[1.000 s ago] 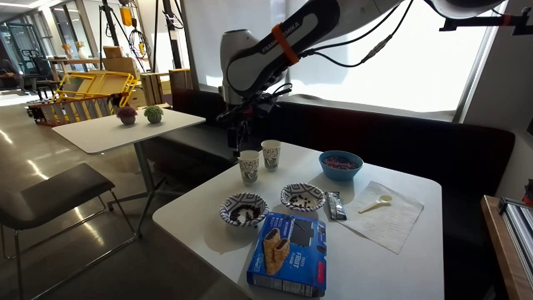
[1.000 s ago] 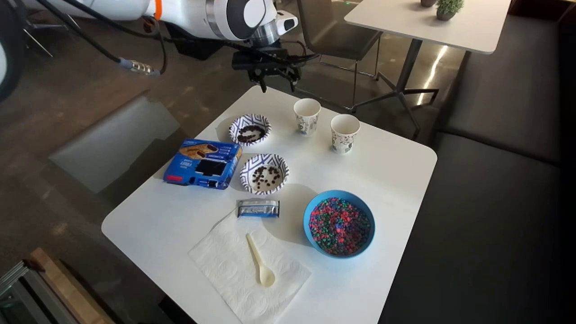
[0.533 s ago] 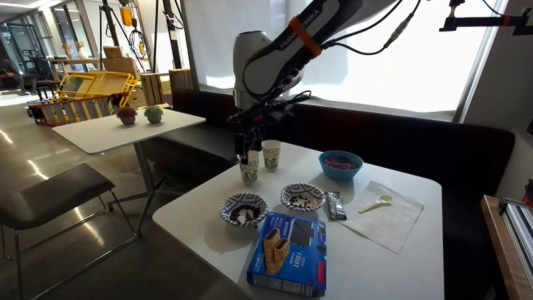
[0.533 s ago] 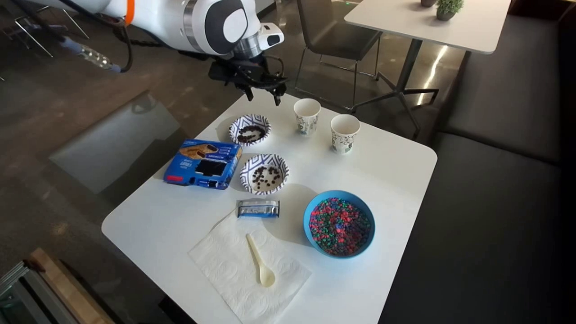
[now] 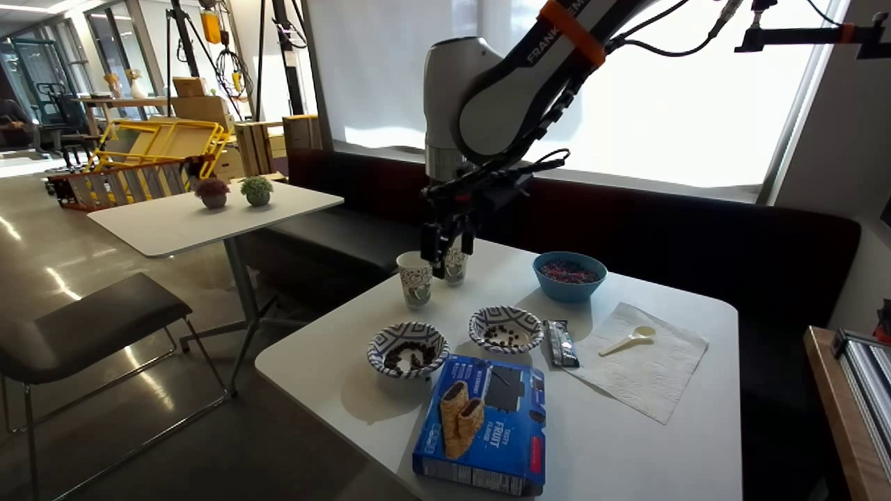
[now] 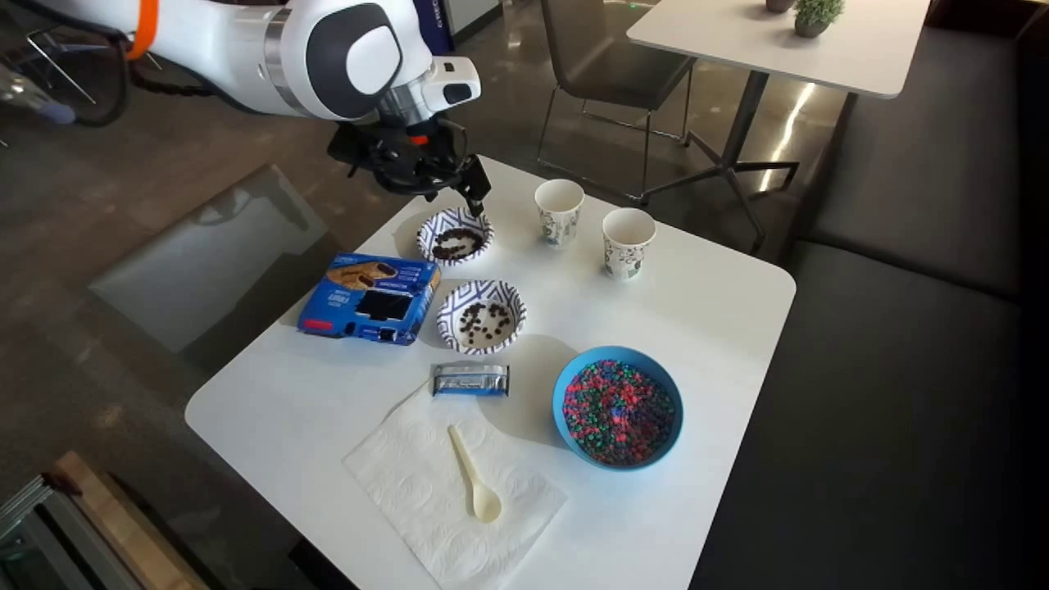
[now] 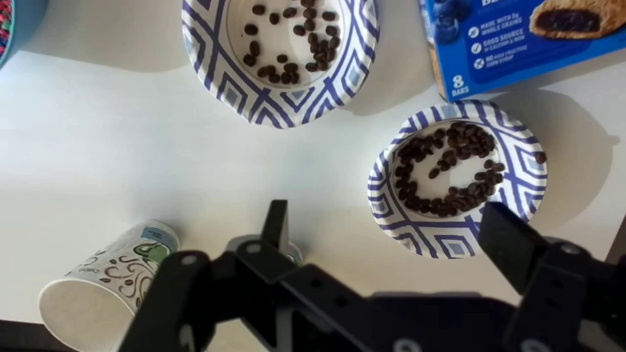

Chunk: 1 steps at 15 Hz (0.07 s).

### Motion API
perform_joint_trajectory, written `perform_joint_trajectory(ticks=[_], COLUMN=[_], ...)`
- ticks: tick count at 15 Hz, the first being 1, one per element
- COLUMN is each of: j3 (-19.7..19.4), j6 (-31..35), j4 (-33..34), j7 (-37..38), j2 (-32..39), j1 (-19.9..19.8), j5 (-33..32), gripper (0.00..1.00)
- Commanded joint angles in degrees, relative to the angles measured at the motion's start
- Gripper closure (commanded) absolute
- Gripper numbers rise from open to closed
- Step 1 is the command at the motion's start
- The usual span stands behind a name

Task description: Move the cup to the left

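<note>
Bowls (image 7: 288, 108) of beans (image 7: 456, 201) sit between a blue box (image 6: 361, 287) and two upright cups (image 6: 559, 215), the gripper (image 7: 384, 208) spread wide.

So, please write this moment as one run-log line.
gripper: open; held: nothing; cups: both upright on table; gripper-cup contact: none

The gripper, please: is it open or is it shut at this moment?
The gripper is open: in the wrist view, its two fingers stand wide apart, gripping nothing.

The nearer table (image 6: 697, 303) bears two cups (image 6: 560, 215) and three bowls (image 6: 483, 291). Also there — one box (image 6: 370, 299), one packet (image 6: 471, 380), one napkin (image 6: 418, 492), one spoon (image 6: 474, 482).
</note>
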Motion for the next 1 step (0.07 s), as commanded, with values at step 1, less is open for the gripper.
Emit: perform_joint_trajectory(ticks=[1], j3=[-0.03], j6=[-0.09], j4=[-0.50], j7=[-0.01], j2=[-0.51], j1=[-0.01], j5=[-0.01], gripper=[0.00])
